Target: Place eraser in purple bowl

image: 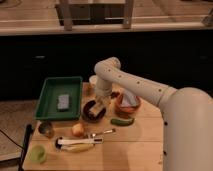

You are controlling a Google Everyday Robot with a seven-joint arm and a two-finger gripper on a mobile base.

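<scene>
The purple bowl (91, 112) is dark and round, and stands mid-table, just right of the green tray. My gripper (100, 101) hangs from the white arm right over the bowl's right rim. A small pale beige block, the eraser (103, 105), shows at the gripper's tip just above the bowl. I cannot tell whether it is gripped or lying loose.
The green tray (50, 102) holds a grey block (63, 101). An orange bowl with white stuff (128, 105) stands right of the gripper, with a green pickle (121, 121) in front of it. An orange fruit (77, 130), a spoon (103, 133), a banana (77, 145), a metal cup (46, 129) and a green cup (37, 154) lie nearer the front.
</scene>
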